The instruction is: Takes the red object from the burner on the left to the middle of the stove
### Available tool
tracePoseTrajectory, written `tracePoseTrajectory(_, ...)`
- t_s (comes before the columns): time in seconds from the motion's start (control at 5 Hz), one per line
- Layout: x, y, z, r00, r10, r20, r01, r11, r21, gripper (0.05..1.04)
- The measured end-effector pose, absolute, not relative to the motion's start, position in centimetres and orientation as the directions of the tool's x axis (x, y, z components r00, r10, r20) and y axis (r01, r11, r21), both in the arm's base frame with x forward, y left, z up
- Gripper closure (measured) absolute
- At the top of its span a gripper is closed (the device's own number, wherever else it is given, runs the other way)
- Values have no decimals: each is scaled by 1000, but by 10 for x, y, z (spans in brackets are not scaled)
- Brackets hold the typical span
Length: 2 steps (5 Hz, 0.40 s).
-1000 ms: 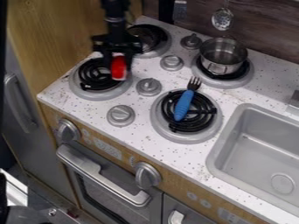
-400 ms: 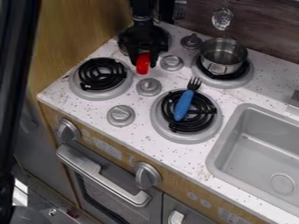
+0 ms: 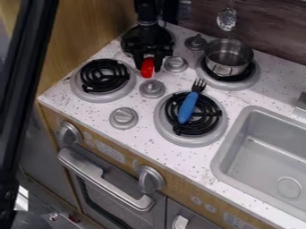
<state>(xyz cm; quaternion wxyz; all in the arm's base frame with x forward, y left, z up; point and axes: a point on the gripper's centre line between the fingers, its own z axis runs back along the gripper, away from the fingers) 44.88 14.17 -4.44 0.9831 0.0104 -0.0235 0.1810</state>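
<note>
The black gripper (image 3: 148, 67) hangs over the middle of the stove top, between the back left burner and the knobs, its fingers shut on the red object (image 3: 147, 68). The red object sits low between the fingertips, just above the upright knob (image 3: 152, 88) in the view; whether it touches the counter I cannot tell. On the left, the front burner (image 3: 104, 77) has bare black coils. The white speckled stove top (image 3: 90, 107) shows around the burners and knobs.
A blue-handled fork (image 3: 188, 107) lies across the front right burner (image 3: 201, 135). The metal pot (image 3: 228, 56) stands on the back right burner. More knobs (image 3: 124, 118) rise between burners, and the grey sink (image 3: 263, 156) is at the right.
The gripper has carried the red object right from over the left burner to the middle, and has dropped slightly since the later earlier frame. The dark arm part at the left edge has shifted too.
</note>
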Motion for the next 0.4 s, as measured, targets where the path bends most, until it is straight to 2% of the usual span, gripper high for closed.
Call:
tracePoseTrajectory(0.2,441,137,-55,939,344,28,-345,938,22,178)
tracePoseTrajectory(0.4,430,127,-43,945,325,29,-326,945,25,85)
